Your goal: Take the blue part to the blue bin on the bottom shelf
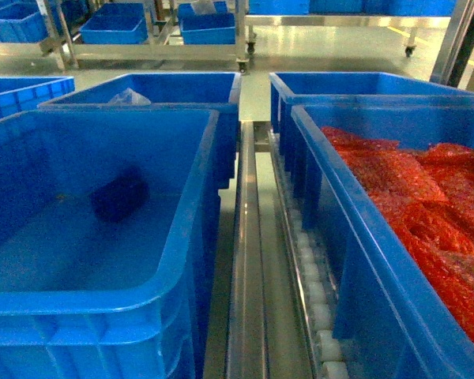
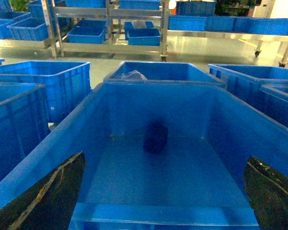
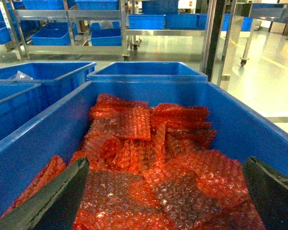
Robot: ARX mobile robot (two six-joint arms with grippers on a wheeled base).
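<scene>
The blue part (image 1: pixel 120 195), a small dark navy block, lies on the smooth floor of the large blue bin (image 1: pixel 191 229) at the left, towards its far wall. In the left wrist view the blue part (image 2: pixel 155 137) sits ahead of my left gripper (image 2: pixel 165 157), which hangs open over the near end of the blue bin (image 2: pixel 53 153) with nothing between its fingers. My right gripper (image 3: pixel 166 159) is open too, over the red bubble-wrap bags (image 3: pixel 134 143). Neither gripper shows in the head view. The bins rest on the shelf's steel rails and white rollers (image 1: pixel 314 304).
On the right stands a like blue bin (image 1: pixel 332 229) full of red bubble-wrap bags (image 1: pixel 426 205). Two more blue bins (image 1: pixel 182 87) stand behind, one holding a clear plastic bag (image 1: pixel 129 98). A steel rail (image 1: pixel 246 260) runs between the bins. Racks with bins (image 1: pixel 114 24) line the back.
</scene>
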